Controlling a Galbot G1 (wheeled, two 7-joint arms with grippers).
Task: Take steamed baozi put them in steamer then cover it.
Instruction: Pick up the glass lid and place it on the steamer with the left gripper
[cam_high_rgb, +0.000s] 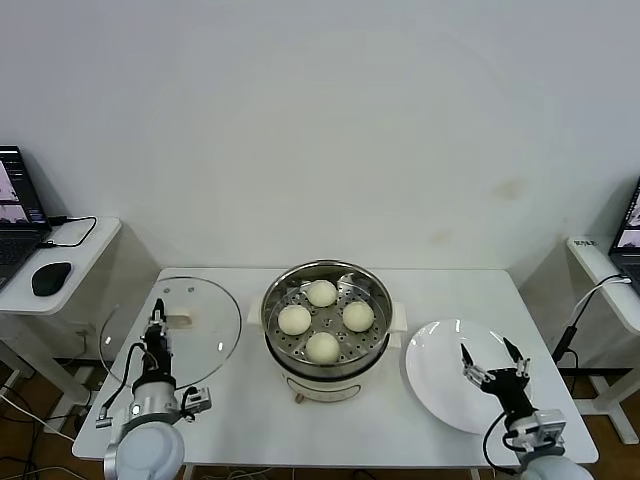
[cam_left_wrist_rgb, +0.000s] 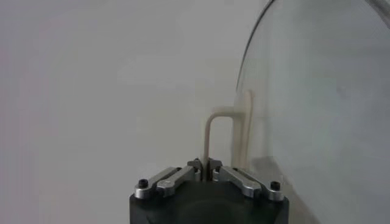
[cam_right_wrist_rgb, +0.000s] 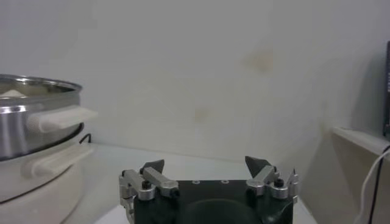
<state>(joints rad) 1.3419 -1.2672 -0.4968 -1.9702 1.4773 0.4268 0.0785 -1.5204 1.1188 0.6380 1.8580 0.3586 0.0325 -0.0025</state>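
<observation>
On the desk (cam_high_rgb: 250, 410) left of the steamer (cam_high_rgb: 325, 330) holding 4 baozi (cam_high_rgb: 322, 293), the rigid, breakable, slippery glass cover (cam_high_rgb: 205, 335) hangs tilted from its cream handle (cam_left_wrist_rgb: 222, 131), pinched by the closed left pincer (cam_left_wrist_rgb: 206, 165); the right pincer (cam_high_rgb: 495, 360) gapes empty over the white plate (cam_high_rgb: 440, 380).

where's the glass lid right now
In the head view the glass lid is on the robot's left, beside the steamer, its handle pinched in the left claw.

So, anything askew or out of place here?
Nothing stands out. Four baozi sit in the steamer, the plate is bare, and the left pincer grips the handle of the lid.
</observation>
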